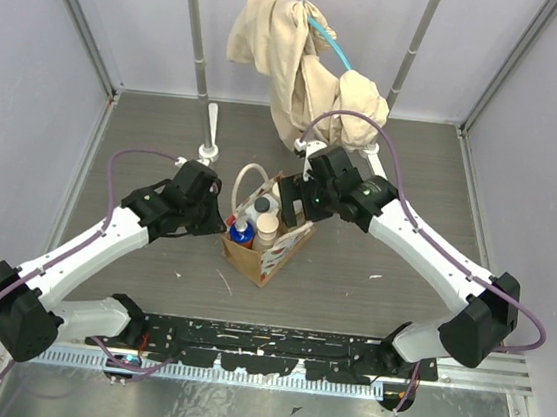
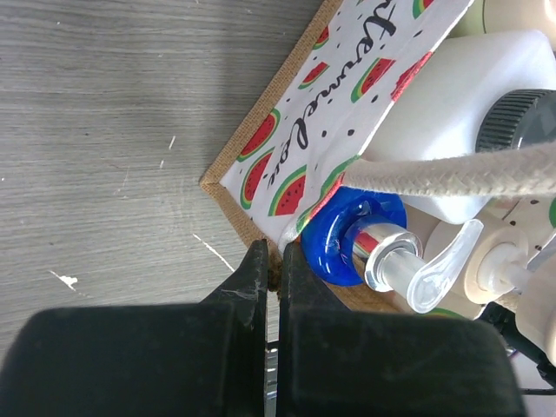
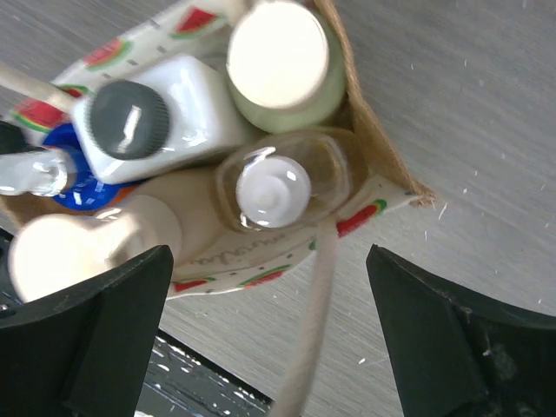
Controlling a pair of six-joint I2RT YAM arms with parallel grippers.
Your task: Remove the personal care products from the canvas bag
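The canvas bag [image 1: 273, 256] stands upright at the table's middle, its watermelon-print panel [image 2: 304, 130] facing the left wrist camera. My left gripper [image 2: 274, 261] is shut on the bag's brown rim at its near-left corner, beside the blue-capped bottle [image 2: 347, 234]. Above the bag's far side my right gripper [image 3: 269, 252] hangs open, and a cream handle [image 3: 317, 304] runs loose between its fingers. Inside the bag are a white bottle with a dark cap [image 3: 182, 104], a cream-lidded jar [image 3: 278, 52], a clear bottle with a white cap [image 3: 274, 191] and a peach bottle [image 3: 78, 252].
A metal clothes rack [image 1: 199, 38] stands at the back with a beige garment [image 1: 305, 61] hanging from it. A white foot of the rack rests on the table behind the bag. A black mounting strip [image 1: 273, 344] runs along the near edge.
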